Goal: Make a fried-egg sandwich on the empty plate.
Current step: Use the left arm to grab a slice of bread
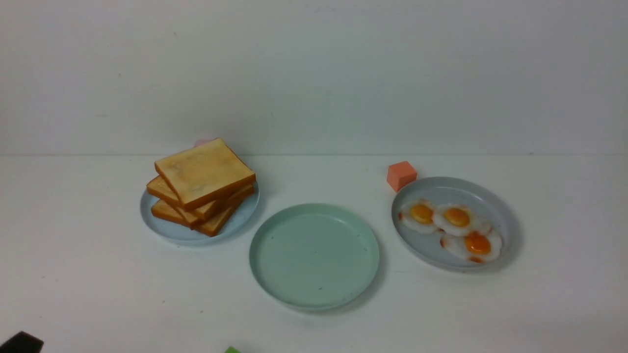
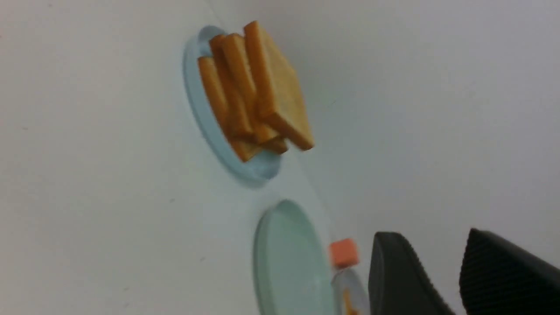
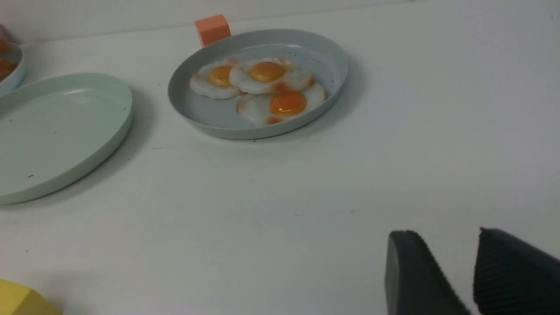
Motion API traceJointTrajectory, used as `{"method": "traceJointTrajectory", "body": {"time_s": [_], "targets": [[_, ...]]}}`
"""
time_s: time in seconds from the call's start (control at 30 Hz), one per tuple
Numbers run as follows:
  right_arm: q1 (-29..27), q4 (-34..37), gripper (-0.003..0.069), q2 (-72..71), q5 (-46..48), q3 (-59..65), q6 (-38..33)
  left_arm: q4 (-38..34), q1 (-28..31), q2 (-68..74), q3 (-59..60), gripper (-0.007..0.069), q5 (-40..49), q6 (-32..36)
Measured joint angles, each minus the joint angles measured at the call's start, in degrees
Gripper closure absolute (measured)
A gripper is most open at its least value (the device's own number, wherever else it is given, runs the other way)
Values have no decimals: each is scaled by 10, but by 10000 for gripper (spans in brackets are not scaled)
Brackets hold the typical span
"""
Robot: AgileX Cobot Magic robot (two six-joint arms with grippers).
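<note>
Our left gripper (image 2: 431, 239) has its two black fingers (image 2: 393, 275) a narrow way apart, with nothing between them. Our right gripper (image 3: 446, 236) stands likewise: ribbed fingers (image 3: 507, 271) parted by a slim gap, empty, over bare tabletop (image 1: 98, 294) and well apart from every plate.

Outward from them, in the middle of the tabletop towards its front edge, lies the green plate (image 1: 314, 255). It holds only a few tiny dark specks, so no sandwich is built on it yet.

Towards the left edge and a little further back, a blue-grey plate (image 1: 162, 228) carries a pile of toast (image 1: 203, 171) slices, stacked unevenly with the top slice turned askew. Towards the right edge, a second blue-grey plate (image 1: 466, 189) holds three fried eggs (image 1: 456, 217), white with orange yolks, each overlapping its neighbour. An orange cube (image 1: 401, 175) stands on the tabletop just beside that plate's back left rim.

The three plates lie near one another without touching.
</note>
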Motion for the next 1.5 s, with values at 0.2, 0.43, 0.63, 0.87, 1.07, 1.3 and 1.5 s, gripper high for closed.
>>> {"method": "traceJointTrajectory", "body": {"time_s": [0.2, 0.43, 0.63, 0.87, 1.07, 1.3, 1.5], "targets": [[0, 0, 420, 0, 0, 0, 0, -10, 0, 0, -45, 456, -7, 74], [0, 0, 420, 0, 0, 0, 0, 54, -41, 74, -181, 610, 94, 263], [0, 0, 420, 0, -4, 0, 0, 90, -137, 261, -289, 638, 205, 311], [0, 103, 420, 0, -80, 7, 63, 98, -156, 480, -416, 638, 313, 314], [0, 238, 420, 0, -154, 3, 103, 104, -156, 599, -460, 638, 295, 382], [25, 233, 552, 113, 140, -226, 29, 122, -156, 734, -592, 638, 350, 468], [57, 156, 668, 283, 417, -468, -54, 223, -156, 882, -742, 638, 450, 473]]}}
